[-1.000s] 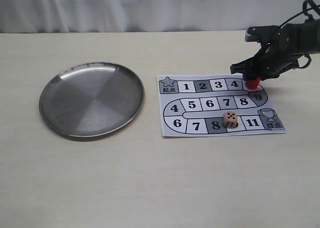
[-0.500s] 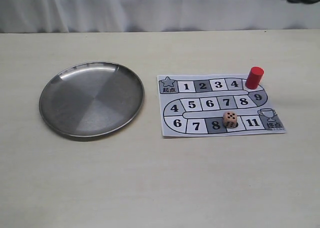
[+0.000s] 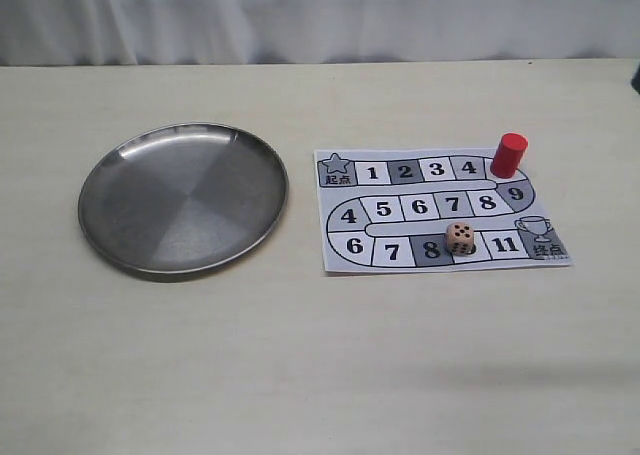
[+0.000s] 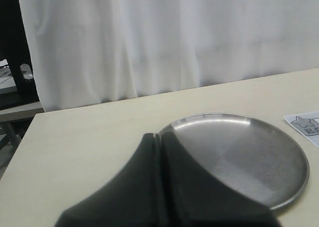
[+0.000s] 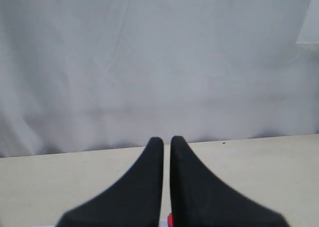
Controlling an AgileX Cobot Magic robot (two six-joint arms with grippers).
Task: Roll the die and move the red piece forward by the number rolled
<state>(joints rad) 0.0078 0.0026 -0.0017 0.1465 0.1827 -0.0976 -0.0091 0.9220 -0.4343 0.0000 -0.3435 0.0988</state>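
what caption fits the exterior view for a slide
Red piece stands past square 4, die rests on the board, steel plate alongside.

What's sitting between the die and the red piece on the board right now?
In the exterior view, only printed board squares lie between the die and the red piece: the curve with square 9 and the end of the middle row. No object stands there.

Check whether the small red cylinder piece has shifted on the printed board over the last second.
No. The small red cylinder piece stands at the paper game board's top right corner, just right of square 4, as before; only the right gripper has withdrawn.
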